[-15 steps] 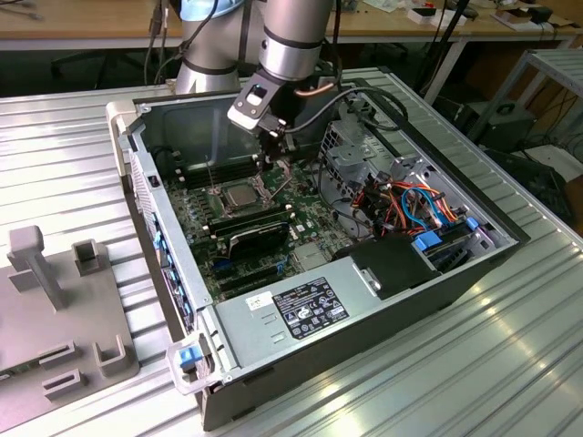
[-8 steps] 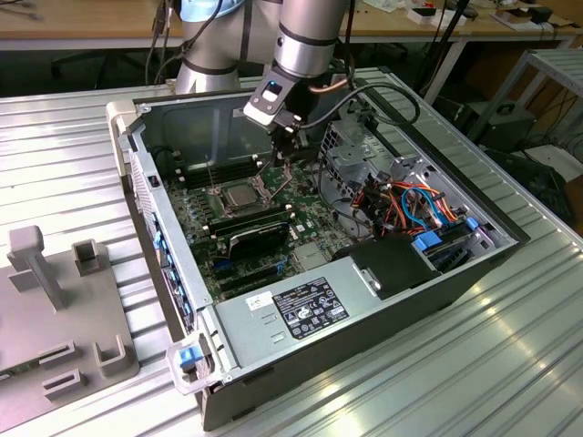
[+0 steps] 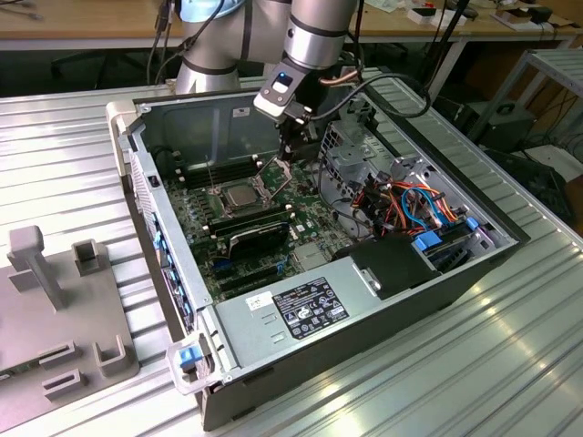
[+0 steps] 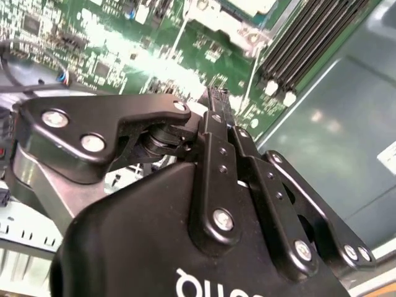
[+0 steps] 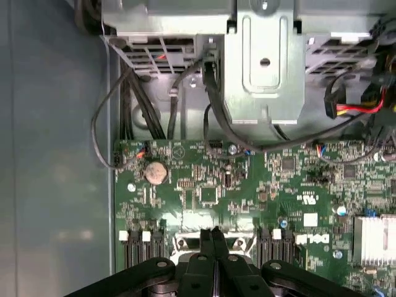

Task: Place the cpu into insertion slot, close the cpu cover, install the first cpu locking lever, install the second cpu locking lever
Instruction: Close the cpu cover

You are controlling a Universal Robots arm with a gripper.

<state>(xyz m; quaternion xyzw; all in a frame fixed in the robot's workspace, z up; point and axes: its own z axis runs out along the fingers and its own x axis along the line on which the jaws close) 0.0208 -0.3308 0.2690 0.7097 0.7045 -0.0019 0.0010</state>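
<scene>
Exterior view, upper centre of the frame: the black jointed gripper [image 3: 284, 164] hangs over the green board, its two slim fingers clenched together with nothing seen between them. Lower left of it, one square dull-silver cpu [image 3: 241, 194] lies flat in the metal-rimmed insertion slot [image 3: 219, 196], the thin silvery cpu cover [image 3: 271, 176] tilted up alongside.

**Exterior view:** off-arm, high, oblique over PC case [image 3: 196, 118]; gripper [image 3: 289, 155] mid-frame, far off.
**First wrist view:** behind gripper [image 5: 210, 234], facing along it past the tips; motherboard [image 5: 247, 185] near.
**Second wrist view:** beside gripper [image 4: 216, 98], v. close.
**Shared:** motherboard around the tips.
</scene>
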